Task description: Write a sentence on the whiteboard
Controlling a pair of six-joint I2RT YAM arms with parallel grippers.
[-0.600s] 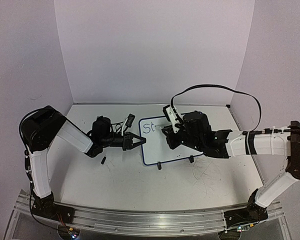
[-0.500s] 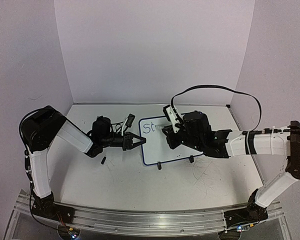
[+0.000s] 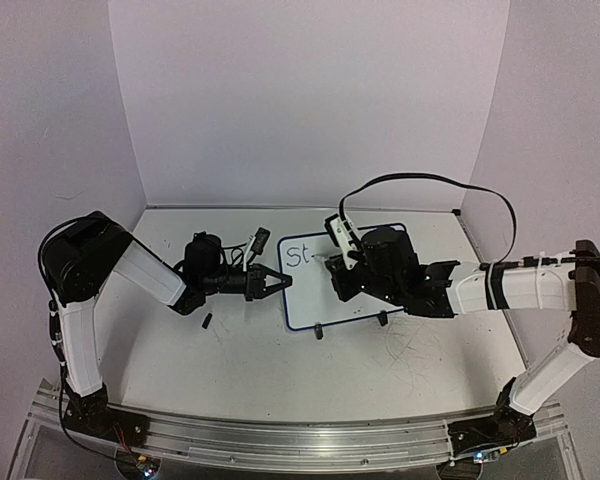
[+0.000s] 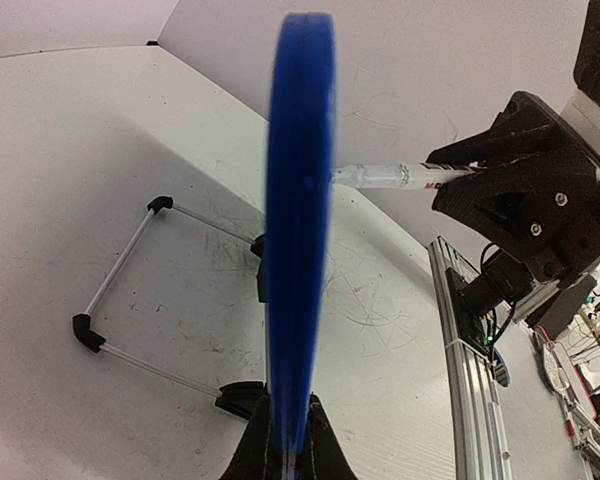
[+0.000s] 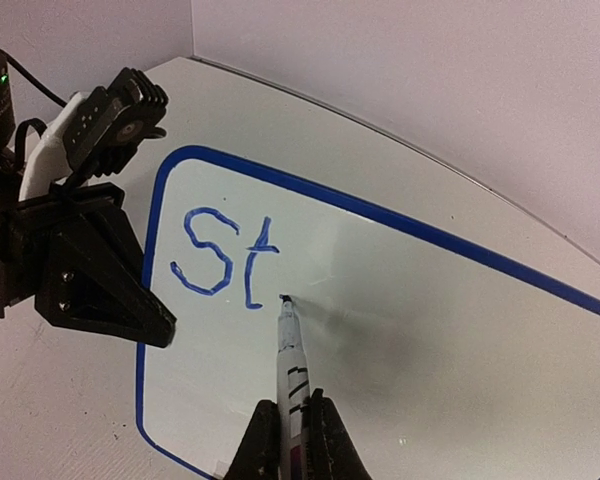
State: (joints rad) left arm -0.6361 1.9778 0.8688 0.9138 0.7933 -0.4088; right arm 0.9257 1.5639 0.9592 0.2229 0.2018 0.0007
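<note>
The whiteboard, white with a blue frame, stands tilted at the table's middle. The letters "St" are written in blue at its upper left; the sentence's other letters do not show. My left gripper is shut on the whiteboard's left edge; in the left wrist view the blue frame runs up between its fingers. My right gripper is shut on a white marker, its tip touching the board just right of the "t". The right gripper is over the board's upper middle.
A small black cap-like piece lies on the table left of the board. The board's wire stand with black feet rests behind it. Scribble marks cover the tabletop to the right. Purple walls close in the back and sides.
My right arm has shifted slightly left over the board. The left gripper and the board have not moved.
</note>
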